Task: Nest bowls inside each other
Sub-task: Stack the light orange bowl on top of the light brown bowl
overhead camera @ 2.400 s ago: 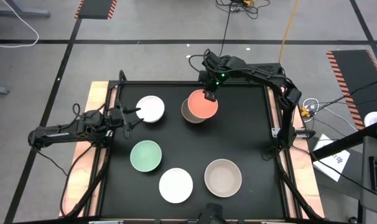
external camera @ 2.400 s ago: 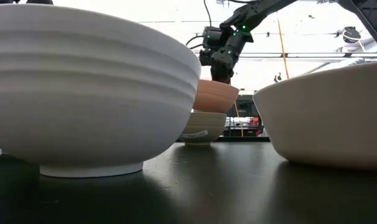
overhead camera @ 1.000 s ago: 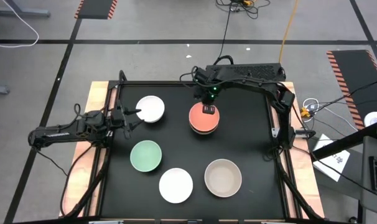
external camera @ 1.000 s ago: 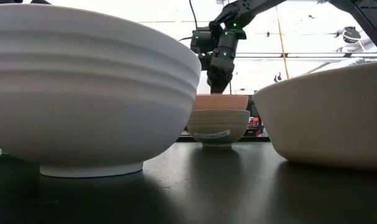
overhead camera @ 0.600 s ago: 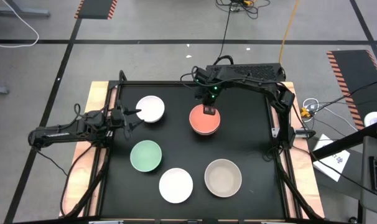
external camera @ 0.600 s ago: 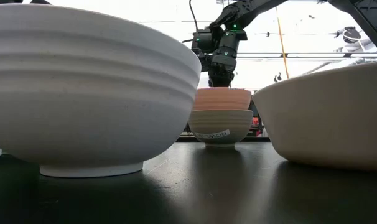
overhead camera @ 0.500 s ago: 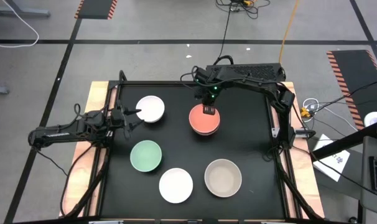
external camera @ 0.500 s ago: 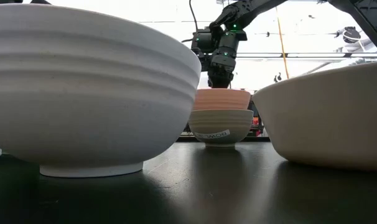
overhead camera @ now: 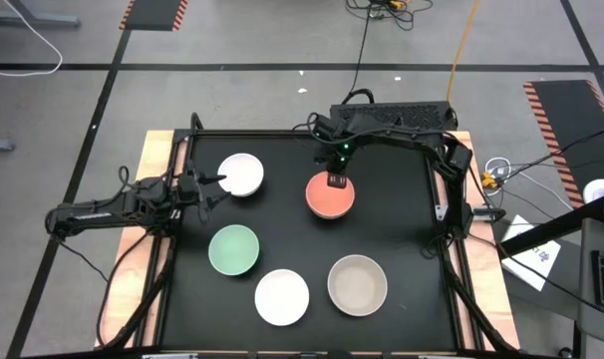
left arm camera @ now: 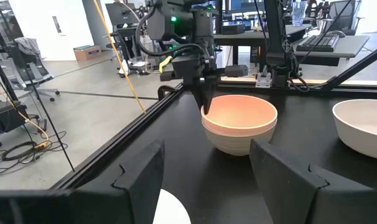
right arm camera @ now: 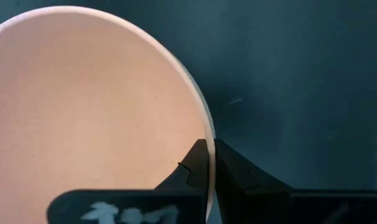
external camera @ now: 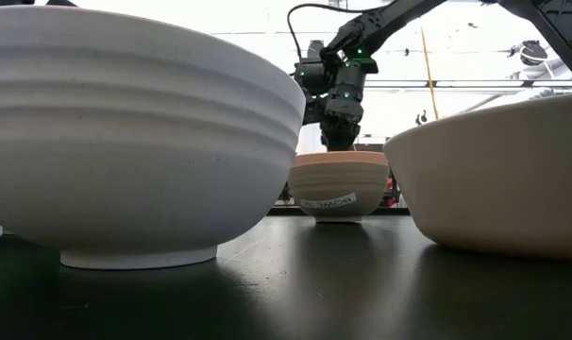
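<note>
We are pinching the rim of the orange-coral bowl (overhead camera: 330,196) with our right gripper (overhead camera: 335,180), fingers closed tight on the bowl's far edge, one finger inside and one outside the wall. That bowl is sitting down inside the olive-grey bowl (external camera: 340,194), so that in the low view only a thin coral band is showing above the grey rim, and a white label is facing us on the grey wall. The pair is standing in the far middle of the black table (overhead camera: 402,219).

Out to the left, our left gripper (overhead camera: 210,184) is hovering at the table's edge with its fingers spread wide and holding nothing, just beside a white bowl (overhead camera: 240,175).

Nearer the front, the mint green bowl (overhead camera: 233,249) is sitting alone, well apart from the nested pair. The second white bowl (overhead camera: 282,297) and the beige bowl (overhead camera: 357,283) are standing side by side along the near edge, each on its own
</note>
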Controlling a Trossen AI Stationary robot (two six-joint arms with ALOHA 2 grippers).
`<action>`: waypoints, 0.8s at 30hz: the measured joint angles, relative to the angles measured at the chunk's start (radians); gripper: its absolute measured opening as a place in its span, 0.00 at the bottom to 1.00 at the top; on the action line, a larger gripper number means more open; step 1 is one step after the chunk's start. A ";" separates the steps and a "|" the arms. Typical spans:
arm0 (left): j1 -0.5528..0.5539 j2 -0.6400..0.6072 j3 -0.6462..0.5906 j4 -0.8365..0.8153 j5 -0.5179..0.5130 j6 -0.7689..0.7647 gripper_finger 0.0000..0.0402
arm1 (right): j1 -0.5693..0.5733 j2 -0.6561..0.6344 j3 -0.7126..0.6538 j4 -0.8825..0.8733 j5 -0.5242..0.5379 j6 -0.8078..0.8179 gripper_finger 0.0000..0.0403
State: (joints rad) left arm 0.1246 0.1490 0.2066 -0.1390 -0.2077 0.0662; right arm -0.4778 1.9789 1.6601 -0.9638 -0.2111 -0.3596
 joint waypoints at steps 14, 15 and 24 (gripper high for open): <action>0.000 0.000 0.000 -0.002 0.000 -0.002 0.60 | 0.002 -0.005 -0.028 0.021 0.001 0.006 0.07; 0.000 0.000 0.000 -0.003 0.000 -0.003 0.60 | 0.005 -0.005 -0.028 0.019 0.000 0.003 0.10; 0.000 0.000 0.000 -0.023 0.000 -0.005 0.60 | 0.035 -0.056 -0.025 0.070 -0.003 0.004 0.35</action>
State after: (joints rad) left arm 0.1246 0.1490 0.2066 -0.1622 -0.2077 0.0615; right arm -0.4425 1.9230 1.6356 -0.8937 -0.2142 -0.3552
